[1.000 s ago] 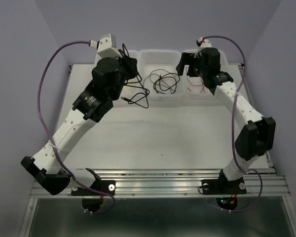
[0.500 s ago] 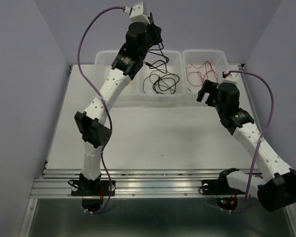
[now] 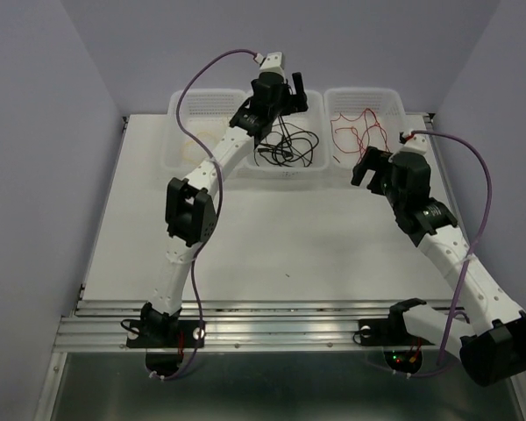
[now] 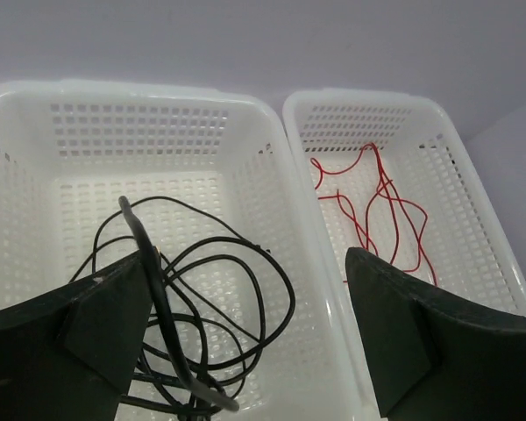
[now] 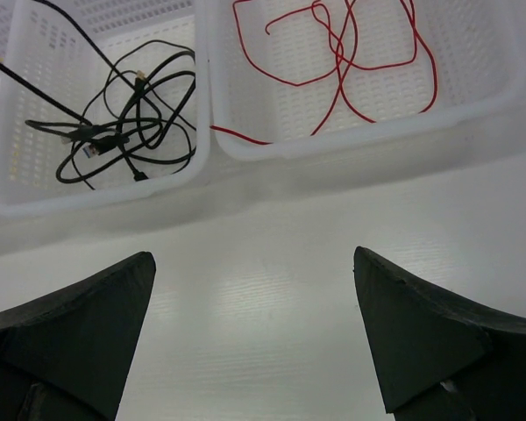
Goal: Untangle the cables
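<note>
Black cables | left gripper, right gripper: agape, empty | wrist-only: strand at finger

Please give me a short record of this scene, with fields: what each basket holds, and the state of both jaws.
left basket: a yellow cable, faint from above
middle basket: tangled black cables
right basket: a red cable, loosely looped
left jaws: open, above the middle basket; one black cable runs up beside one finger
right jaws: open, holding nothing, over the table in front of the baskets
</note>
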